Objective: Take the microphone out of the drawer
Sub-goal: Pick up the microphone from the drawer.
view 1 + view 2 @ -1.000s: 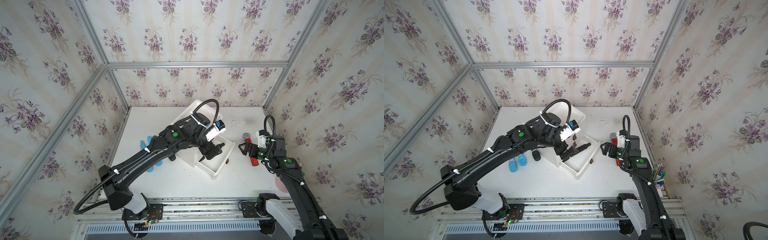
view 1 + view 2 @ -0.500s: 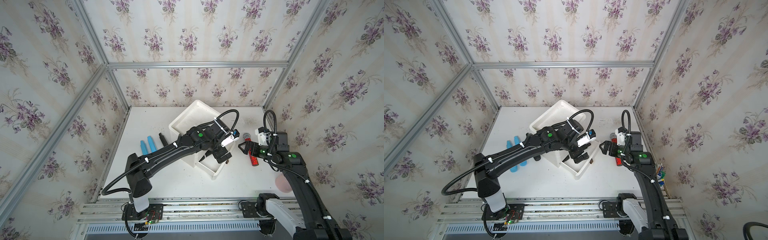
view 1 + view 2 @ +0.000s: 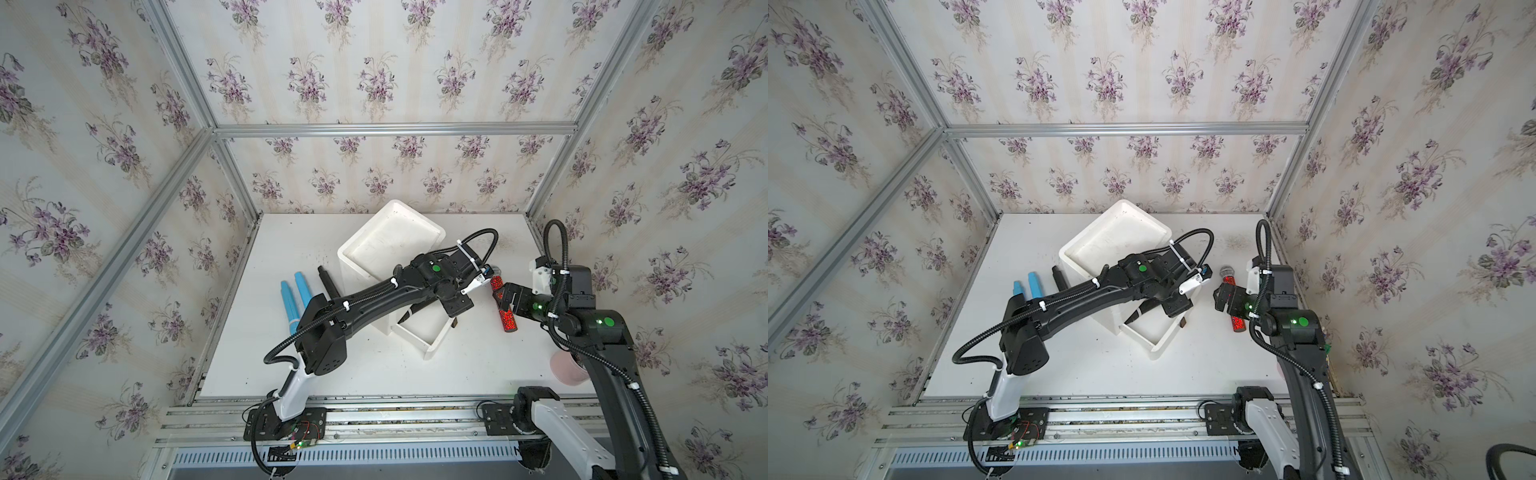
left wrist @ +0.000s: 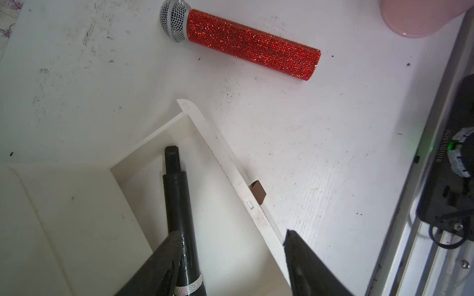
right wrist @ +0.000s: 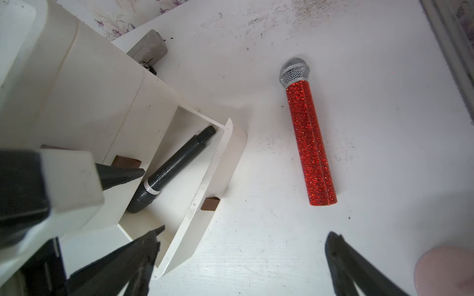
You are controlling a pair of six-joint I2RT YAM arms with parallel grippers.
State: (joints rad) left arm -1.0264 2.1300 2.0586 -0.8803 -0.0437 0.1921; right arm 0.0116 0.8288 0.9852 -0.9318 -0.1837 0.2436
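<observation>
A black microphone (image 4: 177, 205) lies slanted in the pulled-out white drawer (image 4: 230, 166), also seen in the right wrist view (image 5: 174, 164). My left gripper (image 4: 232, 233) hangs open over the drawer's front end. One finger hovers above the black microphone and the other stands at the front wall. In both top views this gripper (image 3: 457, 307) covers most of the drawer (image 3: 436, 345). My right gripper (image 5: 245, 230) is open above bare table, between the drawer and a red glitter microphone (image 5: 310, 143).
The drawer belongs to a white cabinet (image 3: 390, 245) with a brown handle tab (image 4: 257, 191). Left of the cabinet lie two blue tubes (image 3: 297, 299) and a black stick (image 3: 327, 280). A pink cup (image 3: 567, 368) stands at the right front. A grey block (image 5: 148, 48) sits behind the cabinet.
My left arm has swung right, from above the drawer's middle to its front end, and its jaws have narrowed somewhat. The right gripper has moved somewhat to the right and stays wide.
</observation>
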